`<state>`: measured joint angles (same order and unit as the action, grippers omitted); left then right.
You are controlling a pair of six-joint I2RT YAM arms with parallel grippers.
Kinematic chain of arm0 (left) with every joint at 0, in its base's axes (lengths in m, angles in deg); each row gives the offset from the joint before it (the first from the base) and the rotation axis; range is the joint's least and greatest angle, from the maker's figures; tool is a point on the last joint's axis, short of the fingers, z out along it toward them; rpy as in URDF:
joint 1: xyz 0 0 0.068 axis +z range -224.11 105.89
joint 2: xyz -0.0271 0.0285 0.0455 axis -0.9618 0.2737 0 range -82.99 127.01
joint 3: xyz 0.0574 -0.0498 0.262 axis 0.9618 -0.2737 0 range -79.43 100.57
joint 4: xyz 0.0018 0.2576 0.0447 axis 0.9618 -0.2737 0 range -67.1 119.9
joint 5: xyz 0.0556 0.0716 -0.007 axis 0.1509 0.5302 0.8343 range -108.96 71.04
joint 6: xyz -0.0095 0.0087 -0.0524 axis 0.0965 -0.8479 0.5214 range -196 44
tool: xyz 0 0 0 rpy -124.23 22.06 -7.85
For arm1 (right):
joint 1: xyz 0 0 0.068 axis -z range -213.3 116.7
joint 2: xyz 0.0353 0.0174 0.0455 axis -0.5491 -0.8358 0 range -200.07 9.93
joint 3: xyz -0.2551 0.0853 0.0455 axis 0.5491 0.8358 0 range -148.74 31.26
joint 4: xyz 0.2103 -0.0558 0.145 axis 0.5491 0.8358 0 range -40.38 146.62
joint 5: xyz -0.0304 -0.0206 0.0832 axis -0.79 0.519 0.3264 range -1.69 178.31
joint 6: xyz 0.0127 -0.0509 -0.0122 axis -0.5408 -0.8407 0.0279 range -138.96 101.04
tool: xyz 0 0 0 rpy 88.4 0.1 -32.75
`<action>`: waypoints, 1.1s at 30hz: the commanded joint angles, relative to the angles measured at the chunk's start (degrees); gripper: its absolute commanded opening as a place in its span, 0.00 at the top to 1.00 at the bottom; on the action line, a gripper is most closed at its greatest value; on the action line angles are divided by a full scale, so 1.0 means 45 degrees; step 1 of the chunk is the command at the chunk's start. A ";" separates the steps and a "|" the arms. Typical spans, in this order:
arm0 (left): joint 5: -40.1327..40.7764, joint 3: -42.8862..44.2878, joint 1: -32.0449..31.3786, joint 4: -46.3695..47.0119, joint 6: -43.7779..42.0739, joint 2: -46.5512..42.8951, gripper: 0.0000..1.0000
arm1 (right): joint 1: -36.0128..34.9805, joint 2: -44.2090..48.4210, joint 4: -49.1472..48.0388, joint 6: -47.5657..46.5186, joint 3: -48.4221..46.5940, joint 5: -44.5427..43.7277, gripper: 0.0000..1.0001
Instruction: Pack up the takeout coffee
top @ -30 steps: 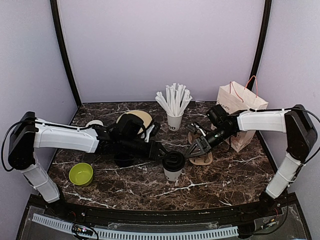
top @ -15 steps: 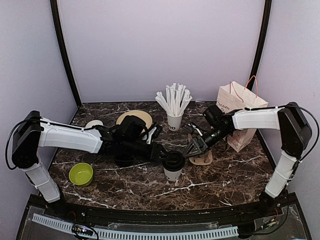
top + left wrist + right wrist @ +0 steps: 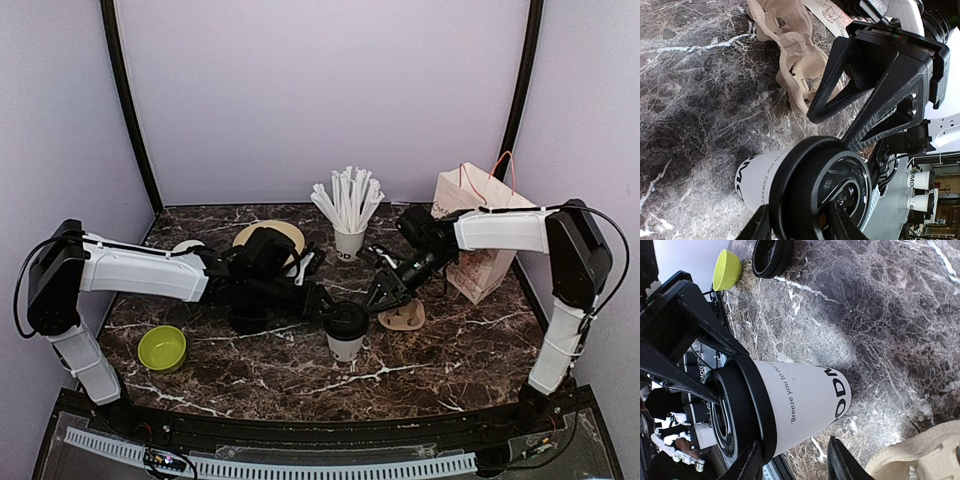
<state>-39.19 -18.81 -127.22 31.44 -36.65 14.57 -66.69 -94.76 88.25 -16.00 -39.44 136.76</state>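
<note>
Coffee cup [image 3: 346,335] is stood upright on the tabletop [image 3: 450,350], in front of the straw cup [image 3: 349,242] on the arm-base side, black lid fitted. Black lettering on its white side is seen in the right wrist view.

Left pincer [image 3: 325,305] is brought in low from the left of the straw cup and set against the lid. Its fingers [image 3: 759,227] are seen apart, astride the lid rim. Whether they are clamped on it cannot be told.

Right pincer [image 3: 378,298] is held on the opposite side, just beside the lid. Its jaws are spread in a clear V in the left wrist view, one tip at or nearly at the rim and nothing gripped.

Other items, all placed relative to the straw cup:
- Brown pulp cup carrier [image 3: 405,318] is laid flat in front and to the right, partly under the right pincer.
- White paper bag [image 3: 480,250] with red handles is stood to the right, behind the right arm.
- Tan plate [image 3: 272,233] is set to the left, partly hidden by the left arm.
- Black round lid [image 3: 245,320] is laid in front and to the left, under the left arm.
- Green bowl [image 3: 162,347] is placed further left and nearer the bases.
</note>
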 commanded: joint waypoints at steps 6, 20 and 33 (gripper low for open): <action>0.0288 -0.0223 -0.0064 -0.2079 -0.0262 0.0825 0.61 | -0.0471 -0.1317 0.0275 -0.0299 0.0112 -0.4605 0.59; 0.0112 0.0380 -0.0584 -0.0671 -0.1137 -0.1350 0.40 | -0.0272 0.2013 0.0606 -0.1520 -0.0208 -0.1220 0.41; 0.2352 0.0786 -0.0422 -0.2152 -0.1255 -0.2276 0.41 | -0.0195 0.3469 -0.0375 -0.1516 0.1723 -0.1186 0.30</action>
<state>-33.22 -16.80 -129.77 25.41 -42.26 6.88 -67.74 -81.62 89.50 -22.71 -34.41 131.20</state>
